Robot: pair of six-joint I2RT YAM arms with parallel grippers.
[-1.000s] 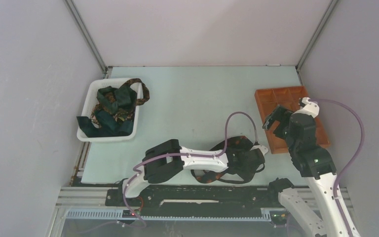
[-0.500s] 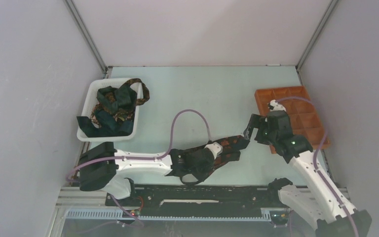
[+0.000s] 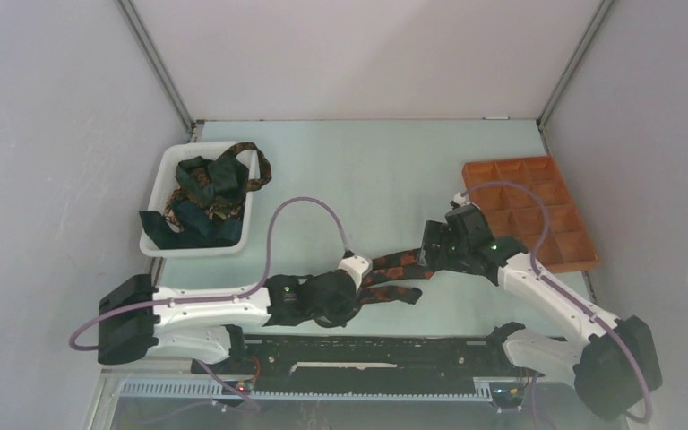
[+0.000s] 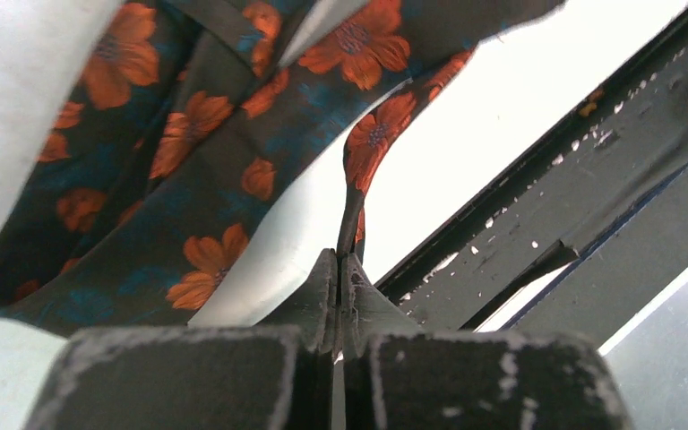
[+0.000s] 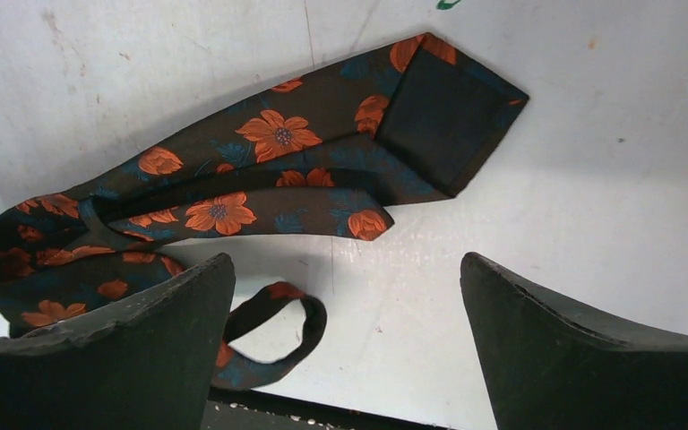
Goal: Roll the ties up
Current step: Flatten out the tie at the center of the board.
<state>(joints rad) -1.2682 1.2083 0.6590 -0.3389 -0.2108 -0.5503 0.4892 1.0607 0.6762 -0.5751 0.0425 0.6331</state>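
One tie point(image 3: 396, 267), dark with orange-red flowers, lies bunched near the table's front edge. My left gripper point(image 3: 361, 288) is at its left end. In the left wrist view the gripper point(image 4: 340, 262) is shut on a narrow strand of the tie point(image 4: 206, 152), which fans out ahead of it. My right gripper point(image 3: 435, 249) hovers over the tie's right end, open and empty. In the right wrist view the gripper point(image 5: 348, 265) is above the folded tie point(image 5: 296, 161). The pointed wide end point(image 5: 448, 107) is at the upper right, and a narrow loop point(image 5: 278, 333) is by the left finger. More ties point(image 3: 204, 193) fill the white bin.
The white bin point(image 3: 244, 235) stands at the back left, with ties spilling over its rim. The orange-brown compartment tray point(image 3: 537, 215) sits at the right. The black rail point(image 4: 537, 206) of the near table edge runs just beside the held tie.
My left arm has drawn back to the left, dragging the tie leftward along the front edge. My right arm has come off the tray and moved left and down to the tie's wide end.
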